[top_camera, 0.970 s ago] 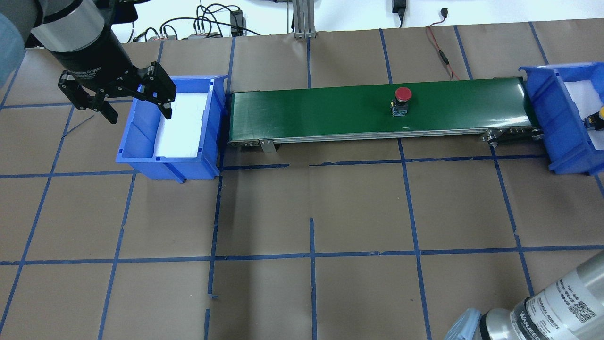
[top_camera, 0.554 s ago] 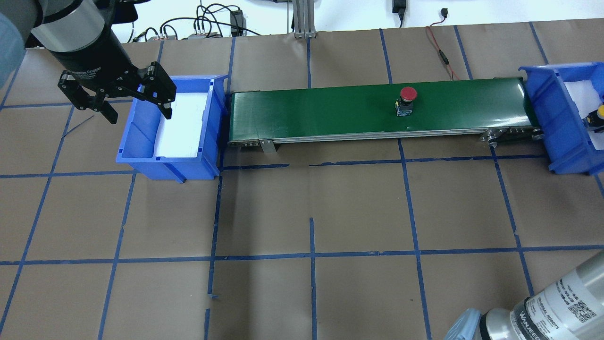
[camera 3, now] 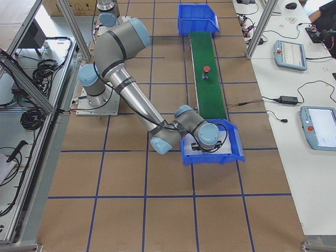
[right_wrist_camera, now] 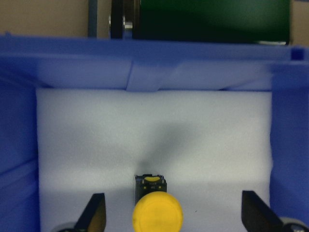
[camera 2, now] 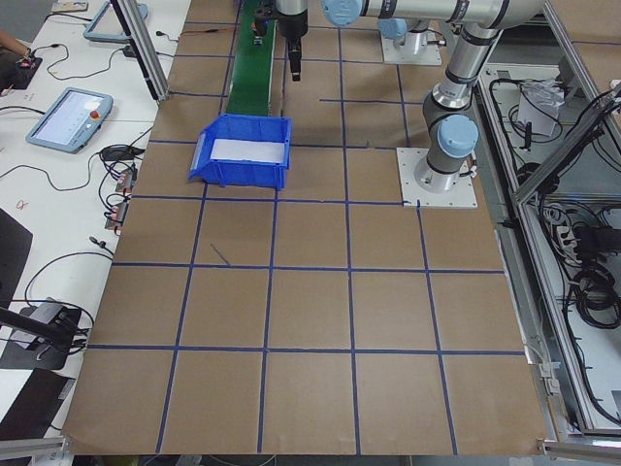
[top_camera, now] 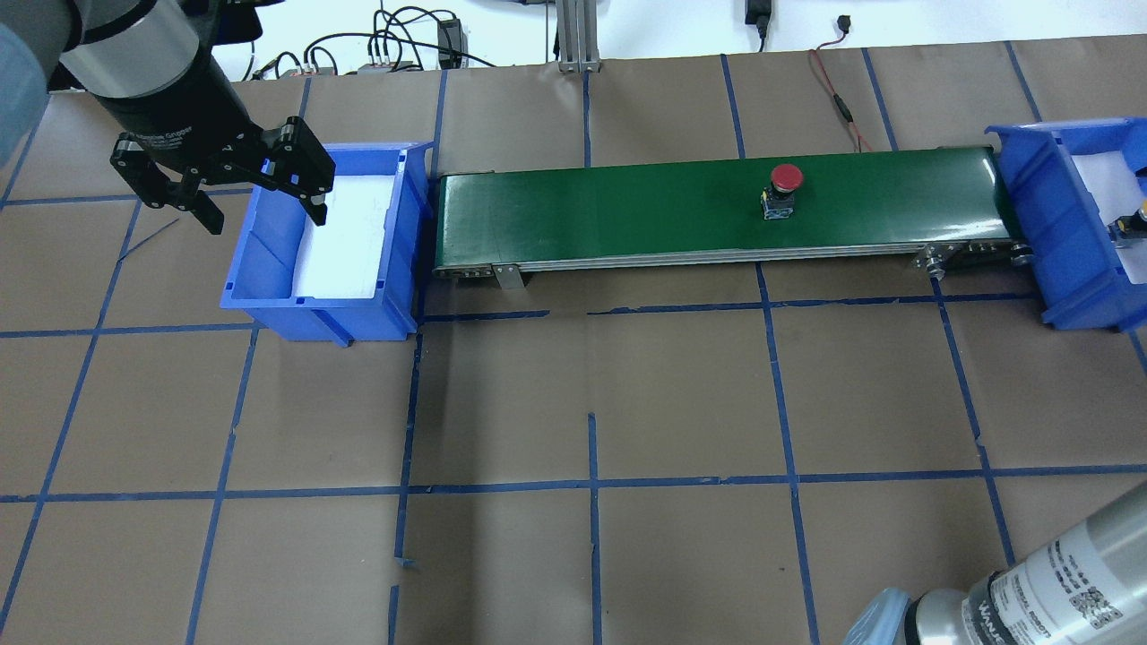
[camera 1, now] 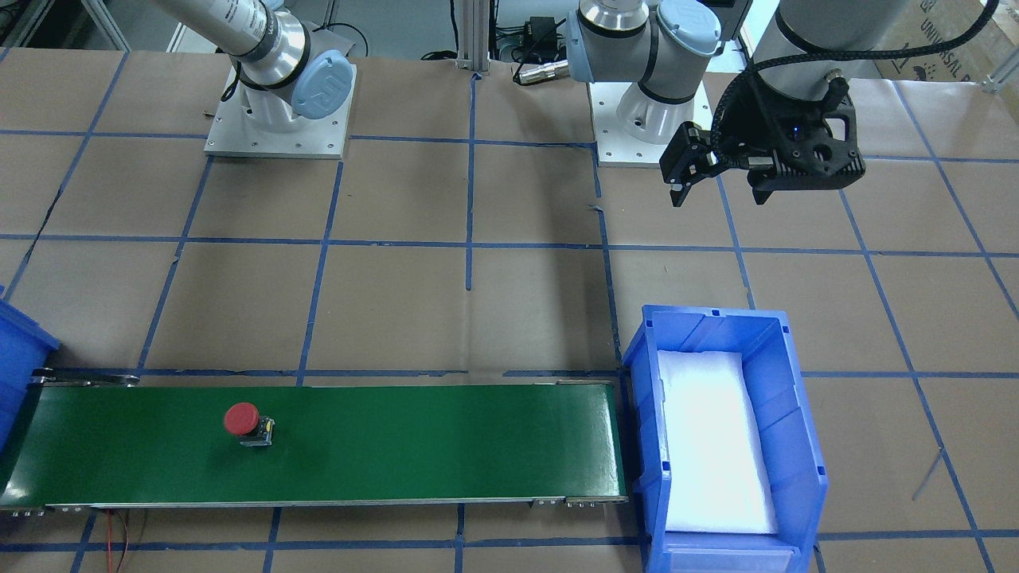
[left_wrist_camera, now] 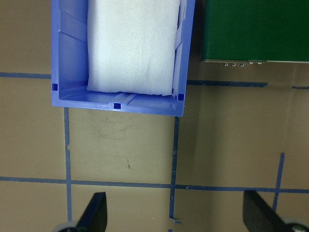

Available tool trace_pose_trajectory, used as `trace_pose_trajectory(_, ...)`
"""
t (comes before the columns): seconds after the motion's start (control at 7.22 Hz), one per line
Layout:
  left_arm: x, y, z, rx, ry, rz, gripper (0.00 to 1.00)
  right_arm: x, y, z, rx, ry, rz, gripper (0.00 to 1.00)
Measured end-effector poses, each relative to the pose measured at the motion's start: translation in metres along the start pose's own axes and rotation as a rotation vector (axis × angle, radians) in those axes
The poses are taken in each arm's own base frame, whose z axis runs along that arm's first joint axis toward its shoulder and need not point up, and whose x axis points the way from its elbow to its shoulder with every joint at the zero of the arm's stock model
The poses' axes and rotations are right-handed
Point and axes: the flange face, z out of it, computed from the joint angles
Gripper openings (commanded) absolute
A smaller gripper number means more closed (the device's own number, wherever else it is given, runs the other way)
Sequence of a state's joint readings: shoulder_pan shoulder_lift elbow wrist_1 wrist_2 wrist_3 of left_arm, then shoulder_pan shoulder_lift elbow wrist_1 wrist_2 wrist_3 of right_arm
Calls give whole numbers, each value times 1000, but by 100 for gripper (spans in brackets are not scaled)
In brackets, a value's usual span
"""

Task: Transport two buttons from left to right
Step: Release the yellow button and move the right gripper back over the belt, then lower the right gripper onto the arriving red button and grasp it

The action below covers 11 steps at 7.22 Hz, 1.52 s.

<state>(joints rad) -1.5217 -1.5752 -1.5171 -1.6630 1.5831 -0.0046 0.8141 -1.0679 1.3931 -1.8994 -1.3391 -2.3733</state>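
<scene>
The red button [top_camera: 786,182] stands on the green belt [top_camera: 609,210], right of middle; the yellow button [right_wrist_camera: 157,209] rests on foam [right_wrist_camera: 145,130] in the right bin [top_camera: 1030,202]. The right claw [right_wrist_camera: 175,212] straddles it, open: rise straight, then await red at the belt's end. The left claw [top_camera: 265,218] hovers open, empty.

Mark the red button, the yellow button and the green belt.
red button [top_camera: 788,176], overhead exterior view, on its red cap.
yellow button [right_wrist_camera: 157,211], right wrist view, on its yellow cap.
green belt [top_camera: 609,210], overhead exterior view, on its bare top surface.
</scene>
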Motion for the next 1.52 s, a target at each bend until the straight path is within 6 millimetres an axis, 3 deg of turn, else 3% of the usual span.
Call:
trace_pose_trajectory(0.14,0,0,0,0,0,0,100,12,-38,-20,-13,-6,-14,100)
trace_pose_trajectory(0.42,0,0,0,0,0,0,100,44,-132,-21,-78,-71,-100,100)
trace_pose_trajectory(0.69,0,0,0,0,0,0,100,60,-218,16,-156,-122,-109,100)
trace_pose_trajectory(0.97,0,0,0,0,0,0,100,56,-287,62,-217,-144,-115,100)
trace_pose_trajectory(1.25,0,0,0,-1,0,0,100,50,-307,88,-206,-151,-39,100)
trace_pose_trajectory(1.52,0,0,0,0,0,0,100,50,-311,95,-183,-134,26,99)
